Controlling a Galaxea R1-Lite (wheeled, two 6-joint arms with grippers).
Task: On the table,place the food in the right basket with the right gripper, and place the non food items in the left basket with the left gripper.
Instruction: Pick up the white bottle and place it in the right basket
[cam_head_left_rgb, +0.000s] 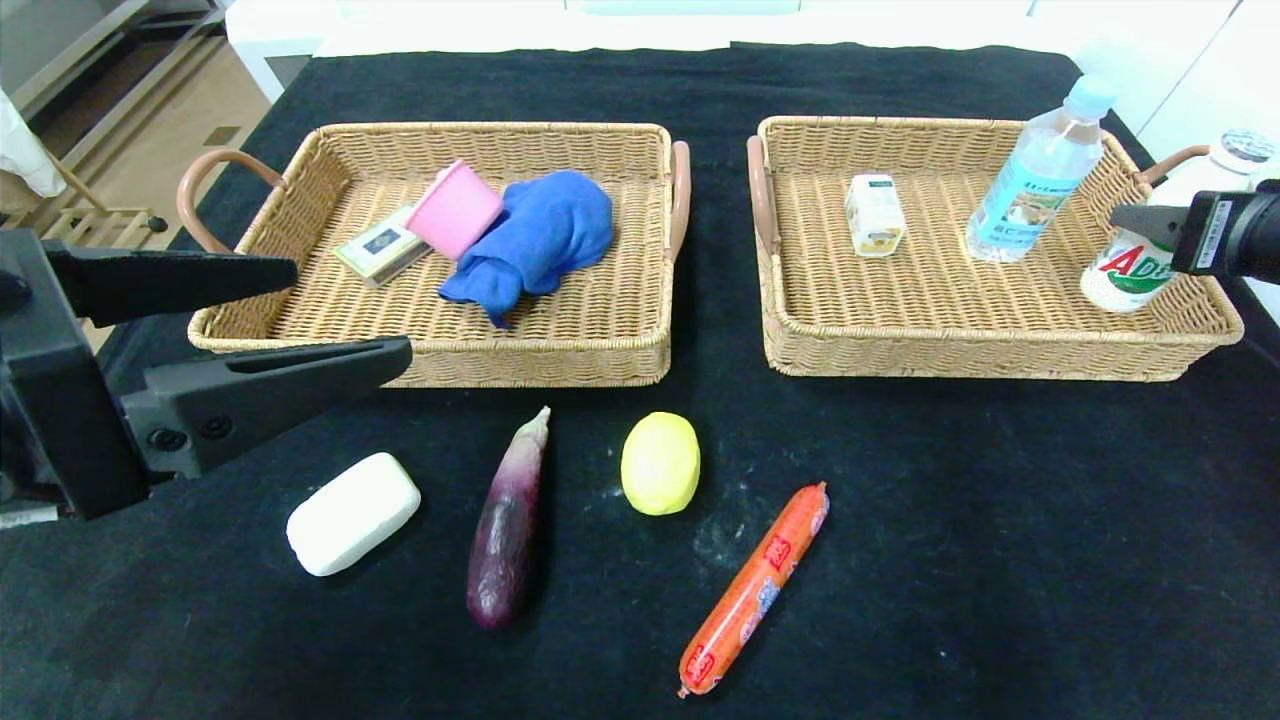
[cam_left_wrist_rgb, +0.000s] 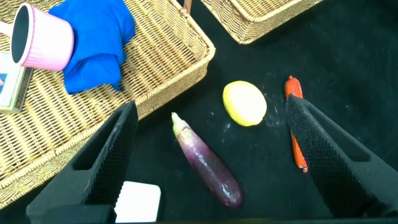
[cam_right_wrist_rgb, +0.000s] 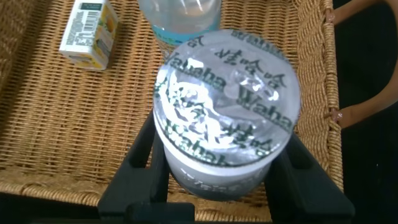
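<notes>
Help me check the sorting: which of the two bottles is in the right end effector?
The white drink bottle with the foil cap, clamped by the right end effector over the right basket. The clear water bottle stands free beside it.

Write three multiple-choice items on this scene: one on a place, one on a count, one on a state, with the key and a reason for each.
1. Where does the small white carton lie?
A. in the right basket
B. on the table
C. in the left basket

2. How many food items lie on the black cloth in front of the baskets?
A. one
B. three
C. five

3. What is the right tool doing?
A. hanging open over the table
B. gripping the drink bottle
C. holding the blue cloth

Key: 1 A, it lies on the wicker beside the water bottle. 2 B, aubergine, yellow fruit, sausage. 3 B, its fingers flank the bottle.
</notes>
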